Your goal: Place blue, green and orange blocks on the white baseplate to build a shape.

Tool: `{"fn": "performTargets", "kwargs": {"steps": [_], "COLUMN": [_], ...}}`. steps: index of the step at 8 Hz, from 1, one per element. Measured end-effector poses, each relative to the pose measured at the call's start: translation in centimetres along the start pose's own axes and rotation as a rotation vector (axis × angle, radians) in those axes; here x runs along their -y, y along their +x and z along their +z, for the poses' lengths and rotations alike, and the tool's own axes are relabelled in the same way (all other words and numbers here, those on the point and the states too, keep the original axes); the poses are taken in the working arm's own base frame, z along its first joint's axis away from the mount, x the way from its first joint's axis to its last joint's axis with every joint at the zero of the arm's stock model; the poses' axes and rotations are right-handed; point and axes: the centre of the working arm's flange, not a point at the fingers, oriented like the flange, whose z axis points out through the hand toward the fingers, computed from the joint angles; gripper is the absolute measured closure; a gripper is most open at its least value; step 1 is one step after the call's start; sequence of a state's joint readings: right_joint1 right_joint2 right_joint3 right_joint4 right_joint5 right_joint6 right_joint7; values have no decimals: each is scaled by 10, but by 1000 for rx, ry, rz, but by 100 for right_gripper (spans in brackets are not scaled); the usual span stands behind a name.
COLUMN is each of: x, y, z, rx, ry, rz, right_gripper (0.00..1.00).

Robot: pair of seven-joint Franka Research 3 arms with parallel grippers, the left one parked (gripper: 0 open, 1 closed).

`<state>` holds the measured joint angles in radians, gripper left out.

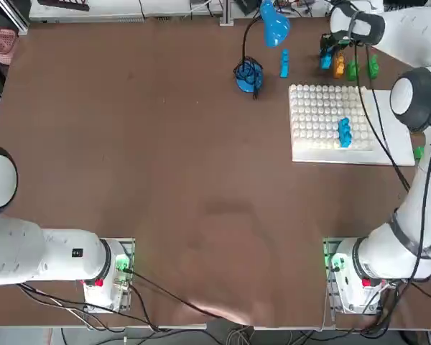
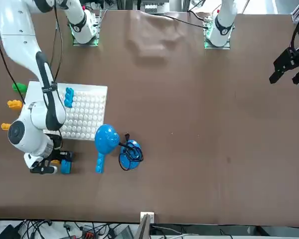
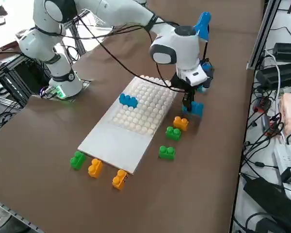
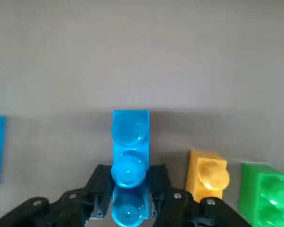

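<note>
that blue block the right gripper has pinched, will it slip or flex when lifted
The blue block looks like hard glossy plastic, so it probably stays rigid. The right gripper clamps its flat sides near one end, so the smooth faces might let it pivot or slide a little. It is small, likely light.

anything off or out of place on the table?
One oddity: a blue lamp with its round base and tangled cord sits by the baseplate, unrelated to the build. Otherwise fine: loose blocks upright, one blue block seated on the studs, right gripper shut on another blue block.
</note>
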<state>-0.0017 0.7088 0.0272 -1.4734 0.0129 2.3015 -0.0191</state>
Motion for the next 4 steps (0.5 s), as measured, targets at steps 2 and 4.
{"fn": "performTargets", "kwargs": {"steps": [2,4], "x": [29,52], "y": [2,-7], "z": [-56,-91], "rx": [-5,15], "ry": [3,8], "rz": [-124,-330], "right_gripper": [62,62]}}
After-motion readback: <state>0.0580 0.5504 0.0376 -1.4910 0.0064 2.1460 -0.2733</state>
